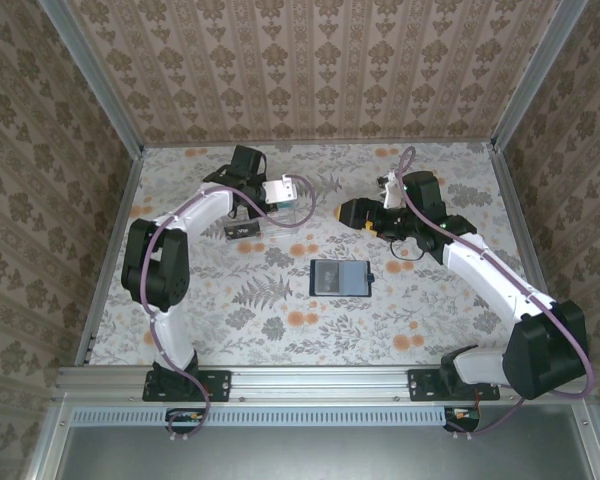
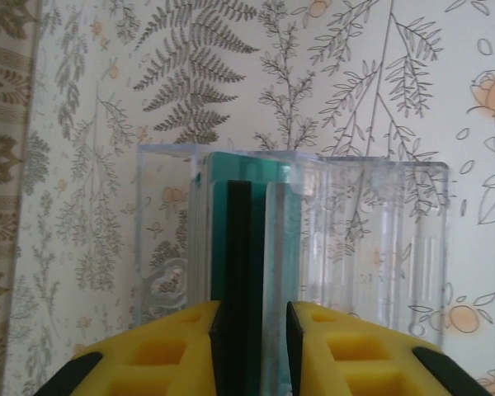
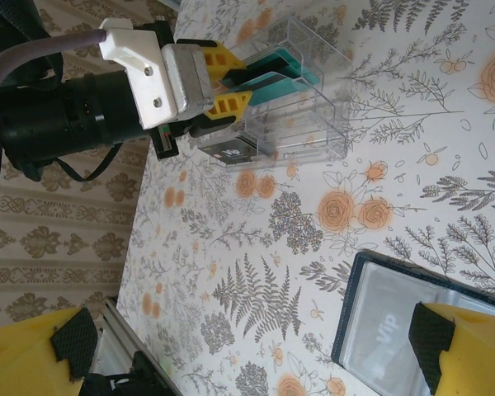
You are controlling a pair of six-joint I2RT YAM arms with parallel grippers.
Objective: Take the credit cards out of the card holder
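Part of the work looks done: teal cards (image 3: 293,81) stand in the clear tray (image 3: 326,124). The left gripper (image 2: 253,318) has its jaws narrow around one there; whether it pinches it, I cannot tell. The card holder (image 1: 340,277) lies open mid-table, and a VIP card (image 3: 388,326) seems to be still inside it, near the wide-open right gripper (image 3: 252,338).

card holder (image 1: 340,278): table (image 1: 230,325) centre | tray (image 3: 323,124): behind-left | credit cards (image 3: 279,81): in tray

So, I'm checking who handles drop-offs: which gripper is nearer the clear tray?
Left. The left gripper is right at the clear tray, above its rim; the right gripper stands apart, off to its right.
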